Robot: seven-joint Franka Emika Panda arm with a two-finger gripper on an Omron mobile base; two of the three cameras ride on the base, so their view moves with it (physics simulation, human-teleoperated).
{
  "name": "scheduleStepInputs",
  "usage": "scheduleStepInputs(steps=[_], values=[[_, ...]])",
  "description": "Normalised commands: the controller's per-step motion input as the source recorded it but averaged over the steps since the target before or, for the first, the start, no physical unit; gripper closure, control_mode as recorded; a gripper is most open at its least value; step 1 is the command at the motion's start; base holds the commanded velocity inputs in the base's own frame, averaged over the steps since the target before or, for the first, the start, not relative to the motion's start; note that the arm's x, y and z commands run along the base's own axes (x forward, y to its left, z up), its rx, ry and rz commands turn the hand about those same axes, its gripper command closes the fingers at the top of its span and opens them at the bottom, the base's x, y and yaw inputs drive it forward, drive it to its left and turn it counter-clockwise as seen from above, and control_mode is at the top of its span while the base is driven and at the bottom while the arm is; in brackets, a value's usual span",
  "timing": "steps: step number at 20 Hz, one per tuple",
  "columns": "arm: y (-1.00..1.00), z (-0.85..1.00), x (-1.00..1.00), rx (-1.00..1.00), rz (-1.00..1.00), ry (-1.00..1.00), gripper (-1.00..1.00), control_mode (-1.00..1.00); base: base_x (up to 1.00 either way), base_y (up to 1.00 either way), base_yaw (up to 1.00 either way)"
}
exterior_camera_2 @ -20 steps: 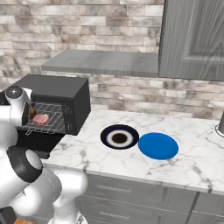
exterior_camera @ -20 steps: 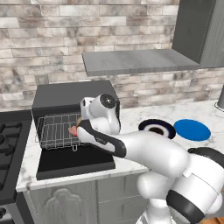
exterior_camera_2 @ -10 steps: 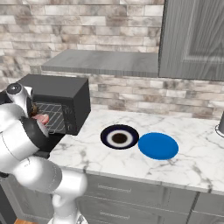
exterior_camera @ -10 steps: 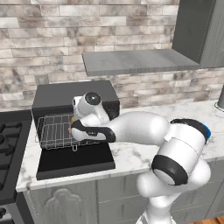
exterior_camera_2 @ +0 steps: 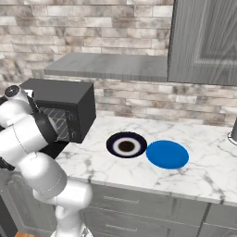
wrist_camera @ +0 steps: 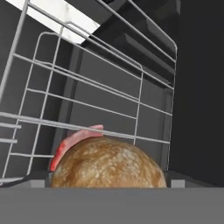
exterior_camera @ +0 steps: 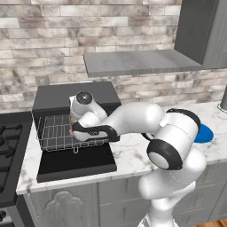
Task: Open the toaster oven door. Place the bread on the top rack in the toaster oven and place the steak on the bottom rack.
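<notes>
Gripper: the white arm's two-finger gripper [exterior_camera: 72, 125] reaches into the open front of the toaster oven; in the hand view its dark fingertips [wrist_camera: 30, 179] stand wide apart, one at each lower side of the bun, and whether they touch it cannot be told.
Bread: round golden-brown speckled bun [wrist_camera: 108, 164], right in front of the hand camera between the fingertips, inside the oven cavity.
Steak: flat pink-red slab of raw meat [wrist_camera: 70, 143], just behind and partly hidden by the bun; only its upper left edge shows.
Racks: thin silver wire grid shelves [wrist_camera: 94, 98] cross the hand view above and behind the bun; which shelf the bun sits on cannot be told. From the left base view a wire rack [exterior_camera: 55, 133] sticks out of the oven's front.
Door: flat black rectangular panel [exterior_camera: 76, 163], folded down and lying level in front of the oven.
Oven: boxy matte-black toaster oven [exterior_camera: 75, 95] with a dark grey top, on the white marble counter [exterior_camera_2: 139, 169], against the brick wall.
Further right: dark round plate [exterior_camera_2: 126, 145] and blue round plate [exterior_camera_2: 167, 154], side by side, well apart from the oven.
</notes>
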Motion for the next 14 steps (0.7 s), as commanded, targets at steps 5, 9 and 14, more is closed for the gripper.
scheduleStepInputs(steps=[5, 9, 14], values=[[0.20, -0.31, 0.00, -0.12, 0.00, 0.00, -1.00, -1.00, 0.00, 0.00, 0.00], [0.07, -0.20, 0.00, -0.03, 0.02, -0.01, -1.00, -1.00, 0.00, 0.00, 0.00], [0.12, -0.15, 0.00, -0.01, 0.08, -0.10, -1.00, -1.00, 0.00, 0.00, 0.00]])
